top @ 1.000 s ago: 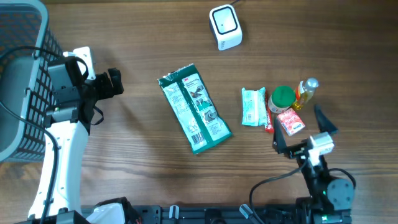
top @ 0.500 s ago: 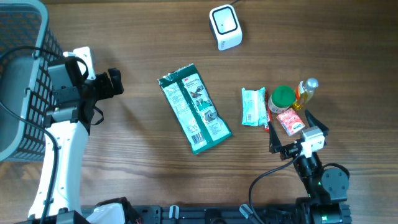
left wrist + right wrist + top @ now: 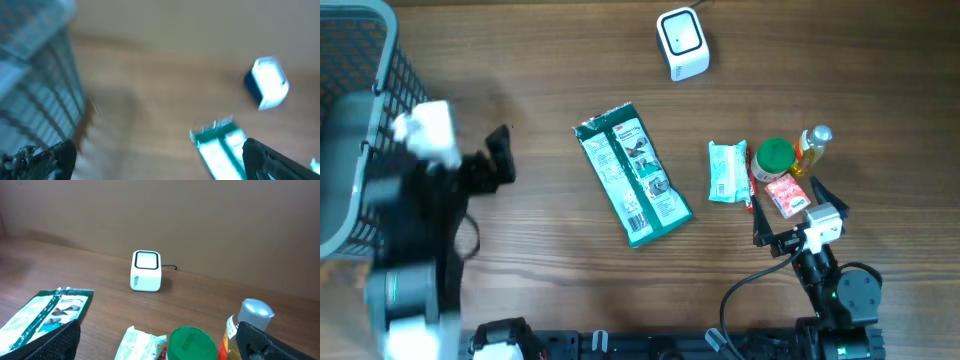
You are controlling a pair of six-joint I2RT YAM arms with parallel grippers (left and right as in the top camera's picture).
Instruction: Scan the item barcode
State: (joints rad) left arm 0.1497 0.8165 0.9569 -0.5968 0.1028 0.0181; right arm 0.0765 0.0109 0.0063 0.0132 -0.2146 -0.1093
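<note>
overhead view of a wooden table (image 3: 550, 270) with two robot arms working at it. a small white barcode scanner (image 3: 681, 43) is sitting at the far edge, its cable trailing off behind it. a long green packet (image 3: 632, 174) is lying flat, nearer than the scanner and slightly to its left, with neither arm touching it. nearer than the scanner and to its right, five things are sitting close together: a small pale green packet (image 3: 726, 171), a red packet, a green-lidded jar (image 3: 774, 157), a bottle with a silver cap (image 3: 813, 143) and a small pink packet (image 3: 787, 195). the right gripper (image 3: 788, 205) is hovering over the near edge of that cluster, to the scanner's right, its fingers standing spread wide with nothing between them. well to the scanner's left, the left gripper (image 3: 503, 155) is showing as a blur beside a blue-grey plastic basket (image 3: 360, 60), its fingers also spread apart and gripping nothing, pointing toward the far edge of the table
</note>
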